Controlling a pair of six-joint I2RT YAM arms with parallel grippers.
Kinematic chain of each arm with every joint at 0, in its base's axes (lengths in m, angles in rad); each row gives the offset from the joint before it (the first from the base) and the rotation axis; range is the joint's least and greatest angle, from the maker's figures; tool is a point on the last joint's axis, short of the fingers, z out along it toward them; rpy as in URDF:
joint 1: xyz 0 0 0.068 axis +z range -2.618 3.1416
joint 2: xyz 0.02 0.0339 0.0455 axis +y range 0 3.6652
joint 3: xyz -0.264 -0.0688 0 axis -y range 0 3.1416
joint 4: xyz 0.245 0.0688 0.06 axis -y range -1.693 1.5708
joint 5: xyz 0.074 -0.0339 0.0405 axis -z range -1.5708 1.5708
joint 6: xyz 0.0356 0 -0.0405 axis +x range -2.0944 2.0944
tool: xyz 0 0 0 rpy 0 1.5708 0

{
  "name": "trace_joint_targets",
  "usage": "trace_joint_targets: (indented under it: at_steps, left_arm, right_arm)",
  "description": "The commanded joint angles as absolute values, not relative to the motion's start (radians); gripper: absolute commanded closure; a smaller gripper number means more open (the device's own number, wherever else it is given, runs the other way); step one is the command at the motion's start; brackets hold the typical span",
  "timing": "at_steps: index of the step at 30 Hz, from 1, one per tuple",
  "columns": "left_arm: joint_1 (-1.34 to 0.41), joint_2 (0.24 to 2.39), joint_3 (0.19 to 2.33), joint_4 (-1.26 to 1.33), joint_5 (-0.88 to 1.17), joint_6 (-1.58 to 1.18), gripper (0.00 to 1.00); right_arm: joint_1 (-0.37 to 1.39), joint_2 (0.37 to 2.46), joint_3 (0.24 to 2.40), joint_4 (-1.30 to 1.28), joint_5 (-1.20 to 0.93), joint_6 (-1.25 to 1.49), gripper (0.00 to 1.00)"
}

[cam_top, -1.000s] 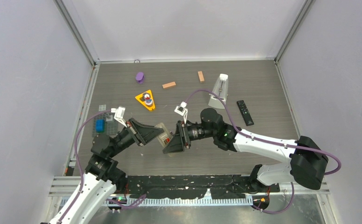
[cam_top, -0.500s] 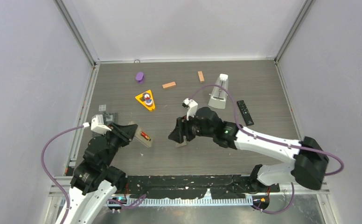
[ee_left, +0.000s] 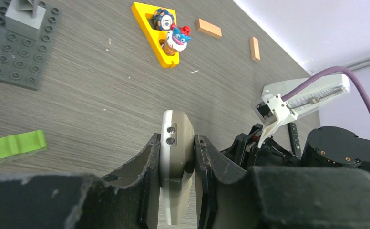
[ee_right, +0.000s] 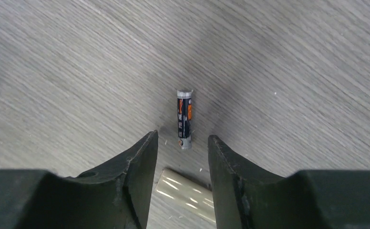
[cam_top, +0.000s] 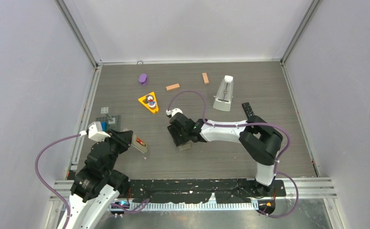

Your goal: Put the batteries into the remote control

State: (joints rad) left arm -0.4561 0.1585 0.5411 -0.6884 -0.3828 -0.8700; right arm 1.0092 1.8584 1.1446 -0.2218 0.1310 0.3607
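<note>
My left gripper (ee_left: 177, 138) is shut on a beige remote control (ee_left: 176, 162), holding it edge-up above the table at the left (cam_top: 139, 143). A small red-orange spot (cam_top: 140, 141) shows on the remote's open face. My right gripper (ee_right: 183, 138) hangs low over the table centre (cam_top: 179, 137), jaws open with nothing between them. One battery (ee_right: 184, 119), dark with an orange band, lies on the wood just ahead of the right fingertips. A beige cover piece (ee_right: 185, 193) lies flat under the right jaws (cam_top: 185, 147).
A black remote (cam_top: 246, 107) lies at the right, partly under the right arm. A metronome (cam_top: 224, 93), two orange-brown blocks (cam_top: 172, 87) (cam_top: 205, 78), a purple piece (cam_top: 143, 78) and a yellow triangle with toys (cam_top: 149, 102) stand farther back. A grey baseplate (cam_top: 107, 125) sits left.
The two grippers have parted. The left drew back to the left with the remote. The right swung down over the battery and its jaws have narrowed.
</note>
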Motion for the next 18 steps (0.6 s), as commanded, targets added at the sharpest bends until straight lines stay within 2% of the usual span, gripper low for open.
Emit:
trace_joint_targets:
  at_steps: [1, 8, 13, 18]
  left_arm:
    - [-0.453, 0.155, 0.56, -0.684, -0.445, -0.849, 1.0]
    - [-0.453, 0.175, 0.556, -0.677, -0.451, -0.847, 1.0]
    - [-0.453, 0.184, 0.554, -0.673, -0.447, -0.85, 1.0]
    - [-0.454, 0.187, 0.552, -0.66, -0.425, -0.85, 1.0]
  right_arm:
    - [1.02, 1.888, 1.232, -0.248, 0.218, 0.331, 0.54]
    - [1.04, 1.959, 1.287, -0.327, 0.266, 0.308, 0.71]
    - [1.037, 1.966, 1.287, -0.334, 0.233, 0.324, 0.9]
    - [1.026, 1.908, 1.246, -0.27, 0.172, 0.316, 0.95]
